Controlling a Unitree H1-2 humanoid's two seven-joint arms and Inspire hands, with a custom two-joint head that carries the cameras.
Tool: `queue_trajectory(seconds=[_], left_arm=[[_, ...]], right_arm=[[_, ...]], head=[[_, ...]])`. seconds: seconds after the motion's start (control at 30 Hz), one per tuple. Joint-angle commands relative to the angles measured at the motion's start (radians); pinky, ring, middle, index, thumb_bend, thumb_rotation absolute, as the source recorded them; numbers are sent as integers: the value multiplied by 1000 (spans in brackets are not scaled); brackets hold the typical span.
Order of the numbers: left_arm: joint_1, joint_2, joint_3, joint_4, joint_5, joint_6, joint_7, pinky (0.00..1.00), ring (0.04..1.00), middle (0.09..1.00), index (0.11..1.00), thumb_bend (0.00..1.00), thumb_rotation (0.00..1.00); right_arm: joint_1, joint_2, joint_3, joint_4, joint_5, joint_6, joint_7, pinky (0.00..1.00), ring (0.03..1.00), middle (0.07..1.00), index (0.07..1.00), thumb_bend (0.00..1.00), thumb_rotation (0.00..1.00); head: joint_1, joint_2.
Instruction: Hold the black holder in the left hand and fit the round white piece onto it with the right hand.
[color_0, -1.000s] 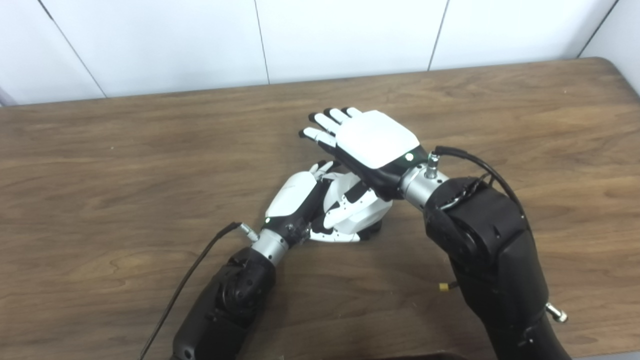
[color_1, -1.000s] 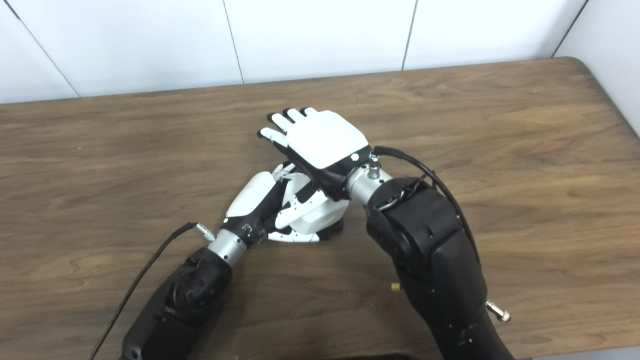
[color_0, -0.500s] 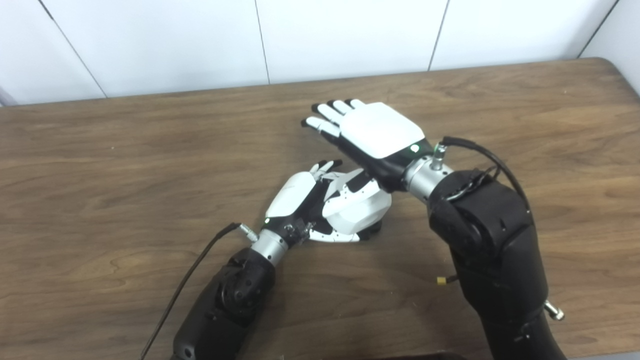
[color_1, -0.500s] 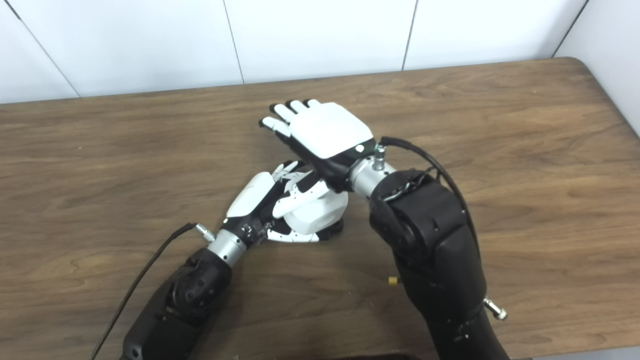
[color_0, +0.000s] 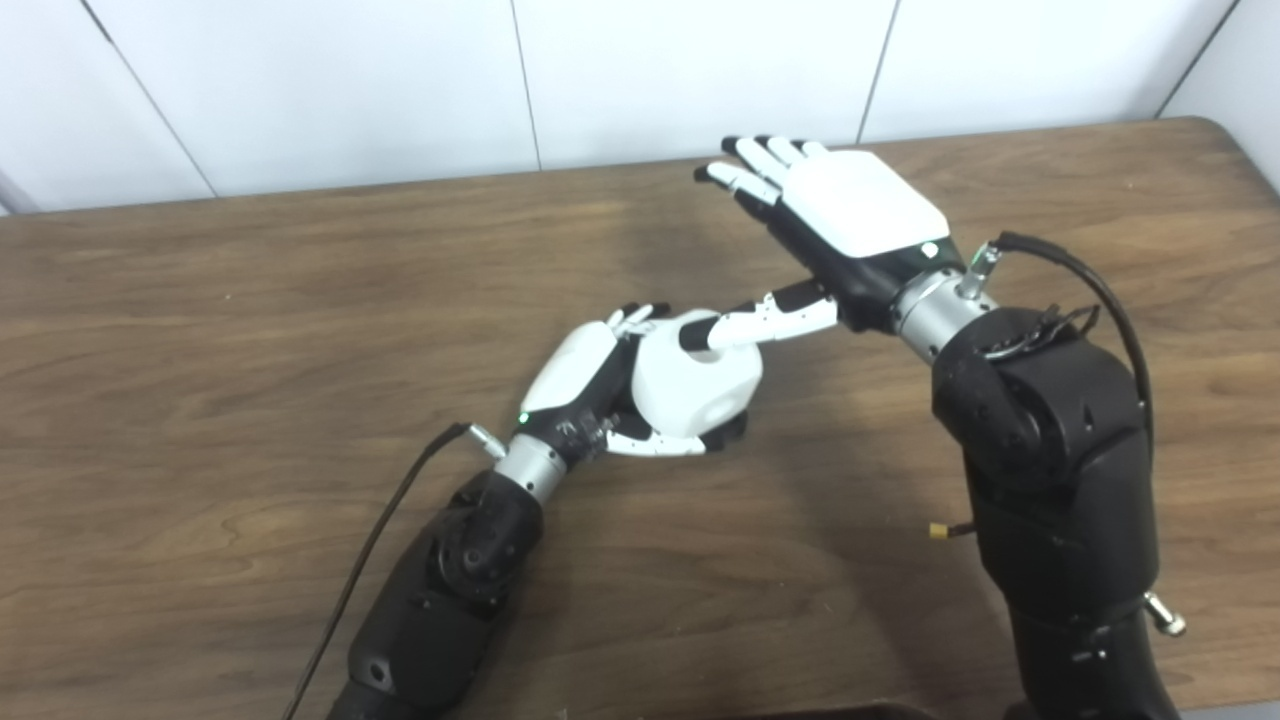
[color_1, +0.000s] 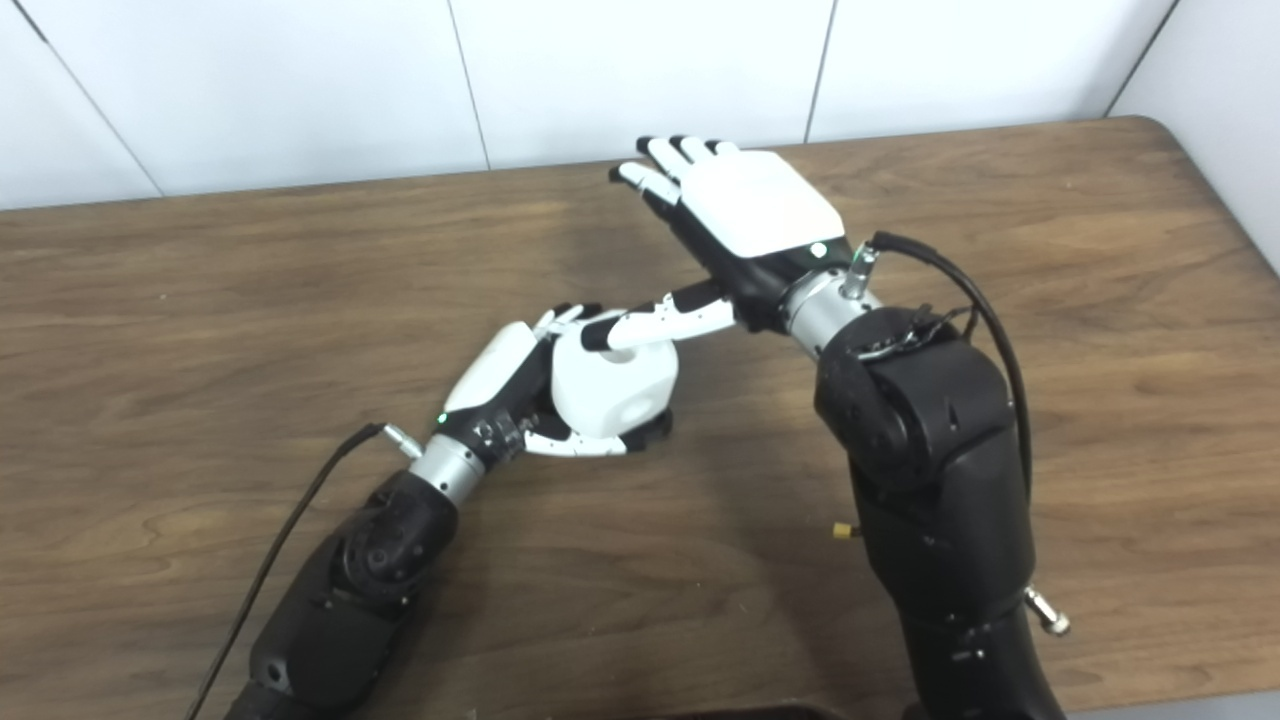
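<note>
The round white piece (color_0: 700, 385) sits in my left hand, whose dark thumb tip shows under its right side. My left hand (color_0: 580, 375) is at the table's middle, curled around the piece from the left, with its thumb along the near side. My right hand (color_0: 850, 215) is open and flat, palm down, raised up and to the right of the piece with nothing in it. Its thumb reaches back over the top of the white piece (color_1: 610, 385); I cannot tell whether they touch.
The brown wooden table (color_0: 250, 300) runs back to a white panelled wall (color_0: 350, 80). Its rounded right corner (color_1: 1190, 150) lies beyond the right arm. A black cable (color_0: 370, 550) trails from the left wrist toward the front edge.
My right hand has lifted off the white piece and moved up and to the right, staying open. My left hand has shifted the piece slightly left and farther back. The white piece's top now shows.
</note>
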Motion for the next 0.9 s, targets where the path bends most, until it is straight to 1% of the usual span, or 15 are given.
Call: queue_trajectory(seconds=[0.0,0.07,0.17,0.2,0.23,0.3,0.33,0.37,0.4,0.47,0.57,0.63,0.8,0.87], left_arm=[[34,34,17,65,20,127,-23,1000,973,838,487,525,60],[31,39,16,65,27,136,-30,1000,975,843,489,524,62],[26,52,9,56,36,158,-56,1000,984,864,493,523,66],[25,57,6,52,40,164,-64,993,982,877,588,784,104],[24,60,5,50,42,167,-70,988,981,883,627,877,118],[22,65,4,43,42,180,-87,984,981,897,685,963,138],[21,67,5,42,41,184,-91,983,983,906,720,986,147],[20,70,5,41,39,187,-97,984,984,915,747,997,155],[20,73,5,37,38,194,-106,984,985,916,753,998,156],[18,79,3,28,40,210,-127,996,996,936,815,1000,171],[16,92,-3,14,51,239,-160,1000,1000,976,939,1000,244],[14,102,-9,0,57,258,-183,1000,1000,995,988,1000,282],[3,134,-14,-44,54,301,-242,1000,1000,1000,1000,1000,284],[-3,149,-12,-58,47,311,-260,1000,1000,1000,1000,1000,286]], right_arm=[[-39,-18,-19,-15,20,12,-30,1000,1000,1000,924,818,896],[-29,-32,-27,-11,31,14,-37,1000,1000,1000,921,817,898],[-18,-47,-36,-3,47,21,-46,1000,1000,1000,923,820,926],[-16,-51,-38,-1,51,25,-48,1000,1000,1000,923,816,933],[-15,-53,-38,0,53,29,-49,1000,1000,1000,922,813,935],[-20,-57,-40,-2,58,40,-47,1000,1000,1000,923,806,929],[-22,-59,-39,-1,58,45,-47,1000,1000,1000,923,804,929],[-25,-60,-38,1,59,47,-50,1000,1000,1000,922,807,931],[-29,-60,-38,4,59,49,-55,1000,1000,1000,922,808,931],[-35,-60,-40,9,59,55,-60,1000,1000,1000,919,817,935],[-32,-63,-45,21,59,63,-60,988,1000,1000,923,812,922],[-23,-74,-46,40,60,60,-66,976,1000,1000,927,811,916],[1,-97,-53,83,74,67,-94,986,1000,1000,915,818,877],[4,-104,-53,92,80,69,-106,970,1000,1000,917,815,873]], head=[[1,0],[4,0],[4,0],[3,0],[3,0],[4,-1],[4,-1],[5,-1],[5,-2],[5,-4],[4,-7],[6,-8],[12,-9],[19,-11]])
